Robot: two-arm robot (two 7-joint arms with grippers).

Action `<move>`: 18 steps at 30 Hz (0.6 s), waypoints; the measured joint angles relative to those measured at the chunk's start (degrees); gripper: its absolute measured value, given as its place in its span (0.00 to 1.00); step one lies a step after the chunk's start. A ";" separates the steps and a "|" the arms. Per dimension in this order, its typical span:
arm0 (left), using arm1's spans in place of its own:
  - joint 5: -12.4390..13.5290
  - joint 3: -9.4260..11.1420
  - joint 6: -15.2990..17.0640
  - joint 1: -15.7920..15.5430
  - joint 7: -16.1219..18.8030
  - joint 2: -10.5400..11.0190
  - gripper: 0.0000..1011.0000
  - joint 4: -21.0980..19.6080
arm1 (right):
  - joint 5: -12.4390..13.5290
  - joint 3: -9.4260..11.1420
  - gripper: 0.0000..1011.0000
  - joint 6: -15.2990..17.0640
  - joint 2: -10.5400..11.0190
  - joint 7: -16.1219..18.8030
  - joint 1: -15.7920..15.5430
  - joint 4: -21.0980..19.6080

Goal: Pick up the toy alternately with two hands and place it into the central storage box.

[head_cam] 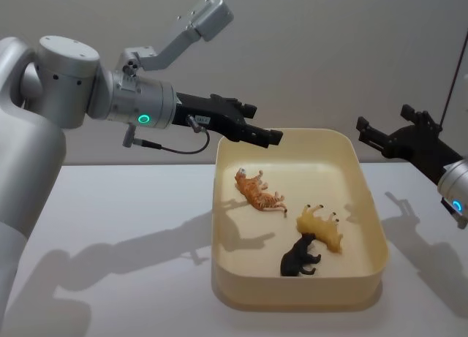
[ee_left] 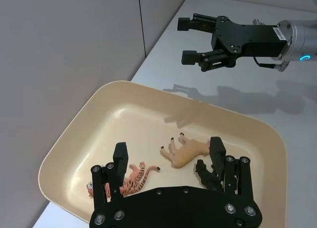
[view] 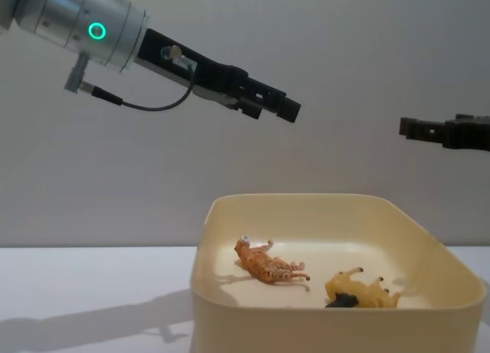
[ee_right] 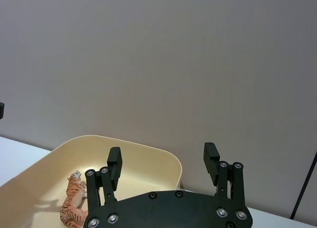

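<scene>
The cream-yellow storage box (head_cam: 292, 294) sits mid-table with three toy animals lying in it: an orange tiger (head_cam: 257, 191), a yellow animal (head_cam: 322, 227) and a black one (head_cam: 300, 258). My left gripper (head_cam: 274, 136) hangs high over the box's far left corner, open and empty. In its wrist view the fingers (ee_left: 121, 154) frame the tiger (ee_left: 133, 181) and the yellow animal (ee_left: 185, 151) far below. My right gripper (head_cam: 363, 132) hovers open and empty in the air beyond the box's right side. It is also seen from the left wrist as the right gripper (ee_left: 184, 40).
White table (head_cam: 124, 227) stretches bare to the left of the box, and a narrower strip lies to its right. A plain grey wall stands behind. The left arm's cable (head_cam: 172, 148) hangs under its wrist.
</scene>
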 joint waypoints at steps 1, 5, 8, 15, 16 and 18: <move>0.03 0.00 0.00 -0.01 -0.04 0.00 0.99 0.02 | 0.00 0.00 0.99 0.00 0.00 0.00 0.00 0.00; 0.12 0.03 0.02 -0.07 -0.23 0.01 0.99 0.09 | 0.00 0.00 0.99 0.00 0.00 0.00 0.00 0.00; 0.17 0.05 0.04 -0.11 -0.34 0.01 0.99 0.13 | 0.00 0.00 0.99 0.00 0.00 0.00 0.00 0.00; 0.25 0.07 0.07 -0.16 -0.51 0.01 0.99 0.18 | 0.00 0.00 0.99 0.00 0.00 0.00 0.00 0.00; 0.26 0.07 0.07 -0.17 -0.54 0.01 0.99 0.19 | 0.00 0.00 0.99 0.00 0.00 0.00 0.00 0.00; 0.27 0.07 0.07 -0.18 -0.56 0.01 0.99 0.20 | 0.00 0.00 0.99 0.00 0.00 0.00 0.00 0.00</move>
